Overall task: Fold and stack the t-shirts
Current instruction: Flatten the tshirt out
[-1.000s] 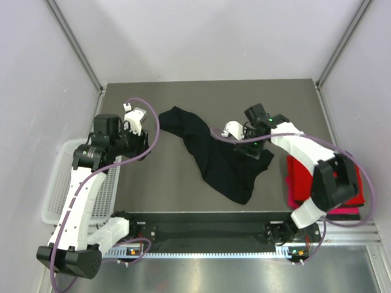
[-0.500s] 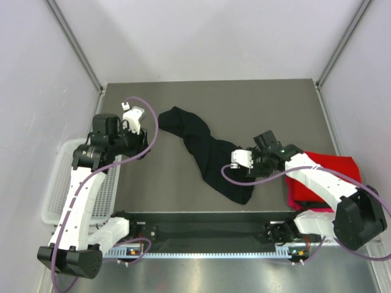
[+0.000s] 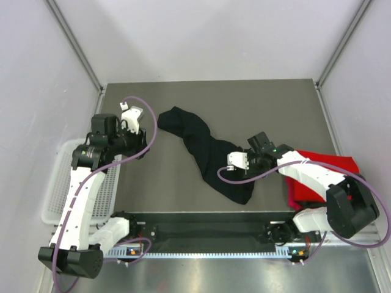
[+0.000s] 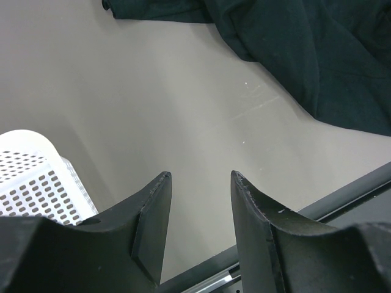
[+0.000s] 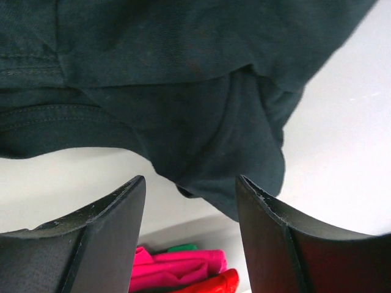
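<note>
This is a robotics lab test cell: a bare grey surface [image 3: 171, 183] is boxed in by plain pale panels [image 3: 214, 36] held in metal corner posts [image 3: 74, 46]. The white-and-black left arm [image 3: 76, 201] and right arm [image 3: 305, 174] are bolted to an aluminium rail [image 3: 214, 251] at its near edge, with purple cables [image 3: 151, 131] looping off them

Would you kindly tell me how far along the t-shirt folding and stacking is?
Done: the red shirt and magenta shirt lie folded at the right side. In hand: the right claw, open, hovers at the near end of the black shirt, gripping nothing; the left claw is open and empty. Left: flatten, fold and stack the crumpled black shirt.
</note>
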